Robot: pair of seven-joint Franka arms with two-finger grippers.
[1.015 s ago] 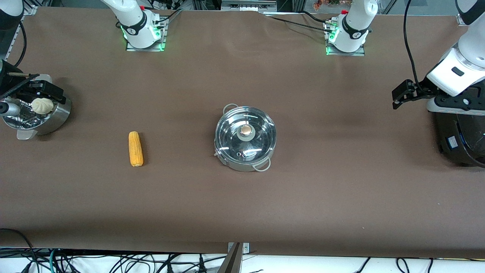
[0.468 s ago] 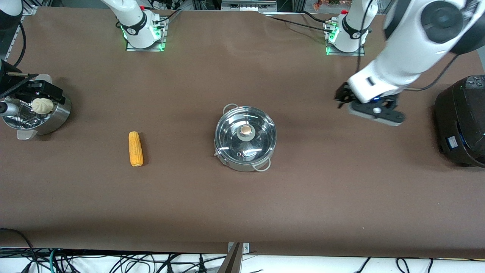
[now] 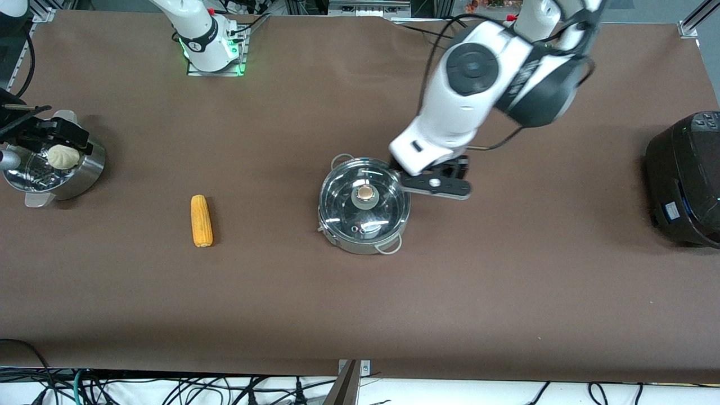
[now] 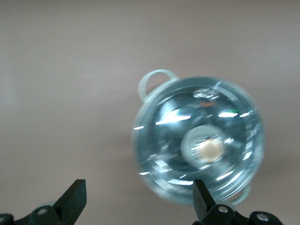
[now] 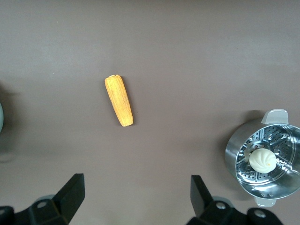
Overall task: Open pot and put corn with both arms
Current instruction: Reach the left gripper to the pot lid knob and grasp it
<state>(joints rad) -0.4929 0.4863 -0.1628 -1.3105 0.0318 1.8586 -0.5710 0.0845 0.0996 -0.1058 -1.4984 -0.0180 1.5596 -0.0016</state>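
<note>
pot [image 3: 364,205] mid-bench, lid on | left claw [image 4: 136,206] spread wide, empty, over pot's edge, knob [image 4: 209,148] just off-centre | right claw [image 5: 136,201] spread, empty, over steamer [image 5: 265,164] end; corn [image 3: 201,220] lies between steamer and pot

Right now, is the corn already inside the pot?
No. The corn lies on the table, apart from the pot, whose glass lid is on.

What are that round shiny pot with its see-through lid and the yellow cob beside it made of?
The shallow round pot looks like polished stainless steel: it mirrors the lights. Its clear lid seems glass, since the base shows through, with a metal-looking knob. The yellow-orange corn cob shows kernel rows; real or plastic, I cannot tell.
</note>
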